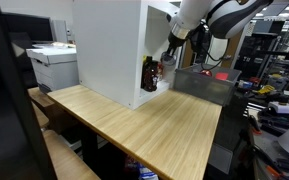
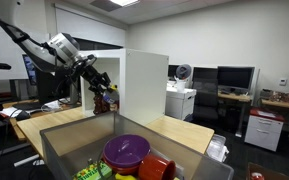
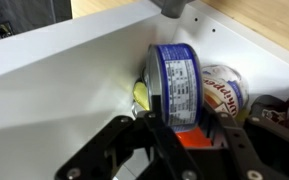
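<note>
Gripper (image 3: 189, 128) fills the wrist view at 6 o'clock, jaws closed on a blue can (image 3: 177, 85) held up centre inside the white cabinet (image 3: 74, 60); second can (image 3: 222, 92) just beside it at 3 o'clock. In an exterior view the gripper (image 1: 169, 52) reaches into the cabinet's open side at 1 o'clock, above the wooden table (image 1: 154, 125). In an exterior view a grey bin (image 2: 64, 140) with a purple bowl (image 2: 126, 150) takes 6 o'clock, gripper (image 2: 102, 85) at 10
</note>
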You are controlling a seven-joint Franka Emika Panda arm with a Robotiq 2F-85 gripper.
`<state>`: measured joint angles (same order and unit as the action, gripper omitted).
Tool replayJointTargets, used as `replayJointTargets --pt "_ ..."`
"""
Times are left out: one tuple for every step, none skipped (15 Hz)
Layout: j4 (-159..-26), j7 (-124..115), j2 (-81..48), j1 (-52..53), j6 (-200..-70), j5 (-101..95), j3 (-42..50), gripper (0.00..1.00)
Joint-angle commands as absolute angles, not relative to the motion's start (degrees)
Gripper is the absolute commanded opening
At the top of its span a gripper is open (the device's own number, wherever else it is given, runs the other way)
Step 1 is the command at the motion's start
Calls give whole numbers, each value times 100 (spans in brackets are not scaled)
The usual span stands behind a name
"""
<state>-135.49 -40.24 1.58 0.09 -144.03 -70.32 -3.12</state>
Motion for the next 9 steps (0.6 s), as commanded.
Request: replayJointTargets --pt "-13546 -4005 163 63 -14395 -7013 -262 37" --pt "-13546 -4005 163 64 -14395 -7013 -262 37" --pt "-13546 -4005 163 64 -14395 -7013 -262 37" --pt "-13546 -4005 163 64 -14395 -7013 -262 37" --pt "-13545 -4018 147 64 -14401 -7003 -262 12" --pt "-13543 -4026 120 67 -14394 -6991 -260 12" --pt "-13539 -4111 109 69 -14381 -7102 -261 12" --pt "-13546 -4122 106 71 -14372 -7131 -260 12" --pt "-13562 -4122 106 72 -14375 -7153 -257 12"
